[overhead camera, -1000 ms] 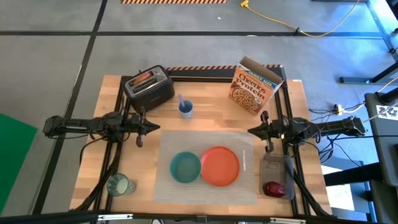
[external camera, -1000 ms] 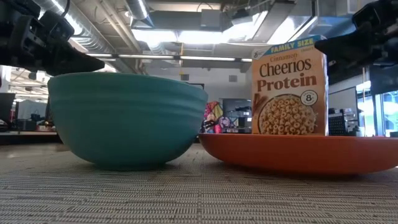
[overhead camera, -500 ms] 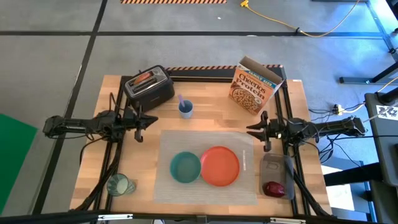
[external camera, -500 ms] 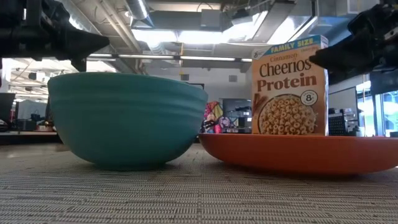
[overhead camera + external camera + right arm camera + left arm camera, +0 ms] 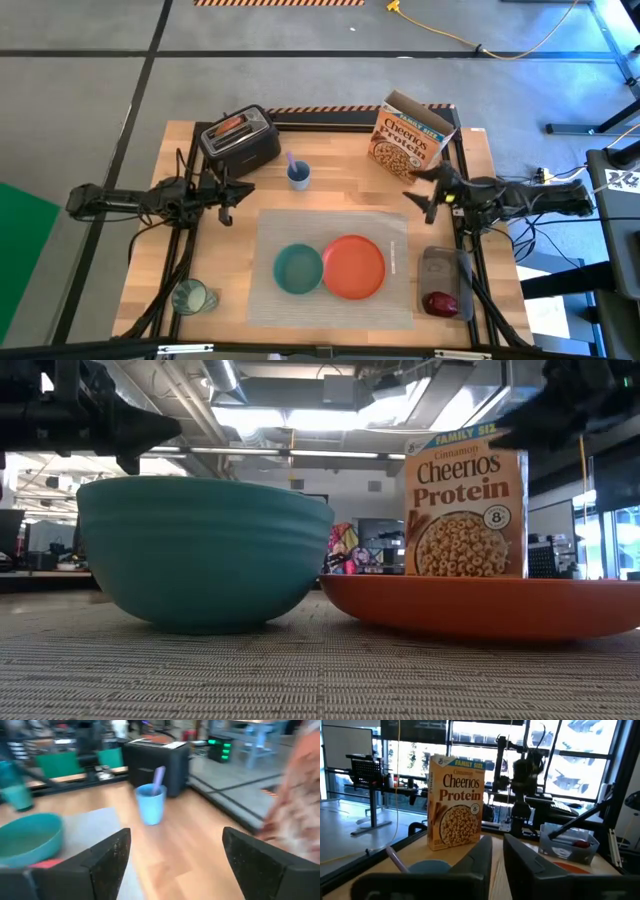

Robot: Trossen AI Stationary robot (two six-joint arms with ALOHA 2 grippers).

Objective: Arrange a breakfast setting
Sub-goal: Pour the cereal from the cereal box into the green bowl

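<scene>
Wide apart and empty, that's how the right gripper's (image 5: 417, 190) jaws stand, hovering just in front of the orange cardboard cereal box (image 5: 408, 137) at the back of the wooden surface (image 5: 340, 195). Over on the other side, the left gripper (image 5: 229, 195) has its jaws nearly together with only a narrow gap, holding nothing, just beside the black toaster (image 5: 240, 140) with a toast slice (image 5: 229, 126) in its slot.

As for progress, I'd call it partly done. The grey woven rectangular placemat (image 5: 300, 228) is down, and on it the small teal bowl (image 5: 298, 268) sits touching the larger round orange-red plate (image 5: 353, 266). Still off the mat: the clear greenish glass (image 5: 190, 297) near the front left corner, the dark-red apple (image 5: 440, 303) in a grey tray (image 5: 441, 270) on the right, and that toast.

Room to move looks decent between the small blue cup (image 5: 298, 174) and the mat, tighter by the box.
</scene>
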